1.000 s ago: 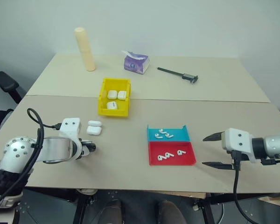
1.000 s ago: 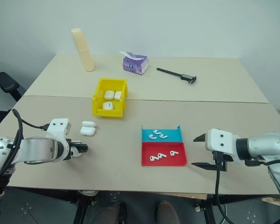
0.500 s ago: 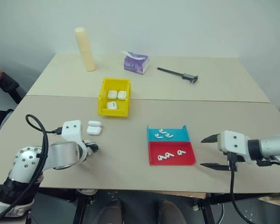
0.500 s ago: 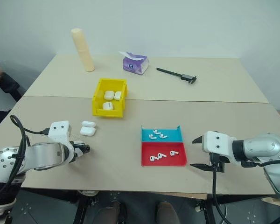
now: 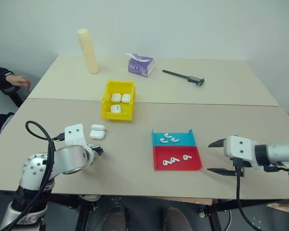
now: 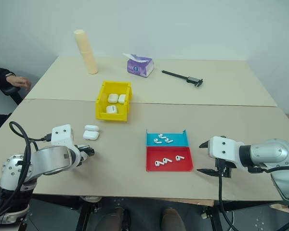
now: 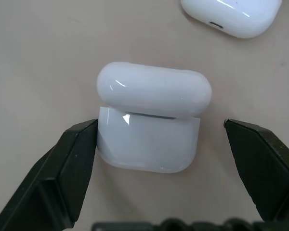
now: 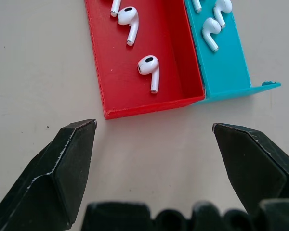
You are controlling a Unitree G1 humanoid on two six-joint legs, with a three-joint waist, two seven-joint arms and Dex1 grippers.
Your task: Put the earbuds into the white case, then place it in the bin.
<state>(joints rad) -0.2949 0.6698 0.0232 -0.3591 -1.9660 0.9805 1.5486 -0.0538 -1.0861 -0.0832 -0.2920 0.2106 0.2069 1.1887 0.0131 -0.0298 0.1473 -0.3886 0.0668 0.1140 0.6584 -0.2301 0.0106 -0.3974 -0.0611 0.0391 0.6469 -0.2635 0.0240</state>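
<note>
Beige counter (image 5: pixel 149 134) under a plain white wall is what I'm working over, with the yellow bin (image 5: pixel 118 100) already holding three closed cases. My left tool (image 7: pixel 160 144) sits released, its jaws spread wide around the white case (image 7: pixel 149 122), whose lid stands open; one finger (image 7: pixel 70 163) looks to be just touching the case's side, the other well apart from it. A second case (image 7: pixel 231 14) lies just beyond. My right tool (image 8: pixel 154 144) is likewise released and empty, poised near the red end of the half-blue half-red tray (image 8: pixel 113 91), where the earbuds (image 8: pixel 149 67) lie loose, three in each half. I judge I'm at the very start: steadying the case and fetching the buds. Next I need to close the left jaws on the case squarely without tipping it, then lower the right tool onto one earbud's stem.
</note>
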